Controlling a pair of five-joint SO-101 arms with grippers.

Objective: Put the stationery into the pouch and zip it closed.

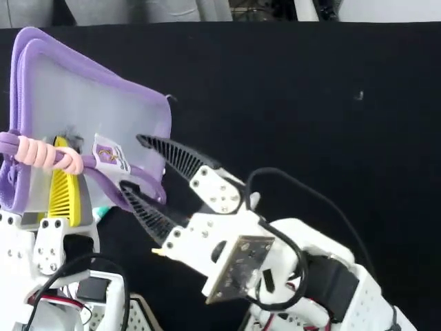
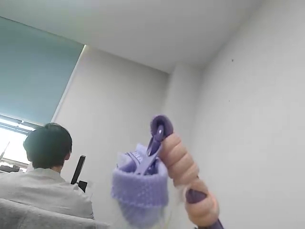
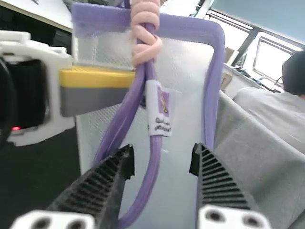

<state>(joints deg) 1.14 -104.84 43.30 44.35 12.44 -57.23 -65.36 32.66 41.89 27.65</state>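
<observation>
The pouch (image 1: 89,103) is translucent with purple edging and is held tilted up off the black table at the left. My left gripper (image 1: 63,158), with a yellow finger (image 3: 95,76), is shut on the pouch's edge close to the zip end. A purple strap (image 3: 143,143) with a pink coiled cord (image 1: 41,155) and a white tag (image 3: 161,114) hangs down the pouch's face. The zip pull (image 2: 155,143) and the purple fabric end (image 2: 140,191) appear in the left wrist view. My right gripper (image 1: 134,165) is open, and its black fingers (image 3: 109,186) straddle the strap and the pouch's lower corner.
The black table (image 1: 310,103) stretches away to the right and back. A small teal object (image 1: 102,214) peeks out below the pouch beside the left arm. A seated person appears in the room behind.
</observation>
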